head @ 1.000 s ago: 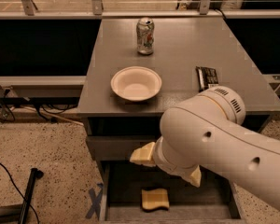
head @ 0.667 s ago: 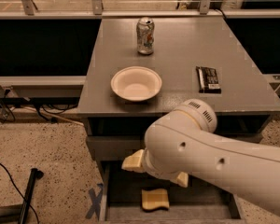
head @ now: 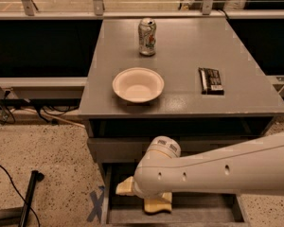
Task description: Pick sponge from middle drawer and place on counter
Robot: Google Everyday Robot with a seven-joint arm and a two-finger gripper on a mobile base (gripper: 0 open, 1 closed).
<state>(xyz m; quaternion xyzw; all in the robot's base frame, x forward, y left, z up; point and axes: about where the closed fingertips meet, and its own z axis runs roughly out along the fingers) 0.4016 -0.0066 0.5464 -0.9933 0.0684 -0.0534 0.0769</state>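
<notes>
The yellow sponge [head: 157,204] lies on the flat bottom of the open middle drawer [head: 203,208], low in the view, partly hidden by my arm. My white arm reaches in from the right across the drawer opening. My gripper [head: 125,187] is at the arm's left end, inside the drawer, just left of and slightly above the sponge. Only a cream-coloured part of it shows. The grey counter [head: 184,51] is above the drawer.
On the counter stand a white bowl [head: 137,84], a drink can [head: 147,36] behind it, and a black snack bar wrapper [head: 211,80] at the right. A closed grey drawer front [head: 118,148] sits above the open drawer. Cables and a black pole [head: 28,195] lie on the floor at left.
My arm has dropped lower and stretched out across the drawer, uncovering the counter's right side. The gripper has moved down and left beside the sponge, which has not moved.
</notes>
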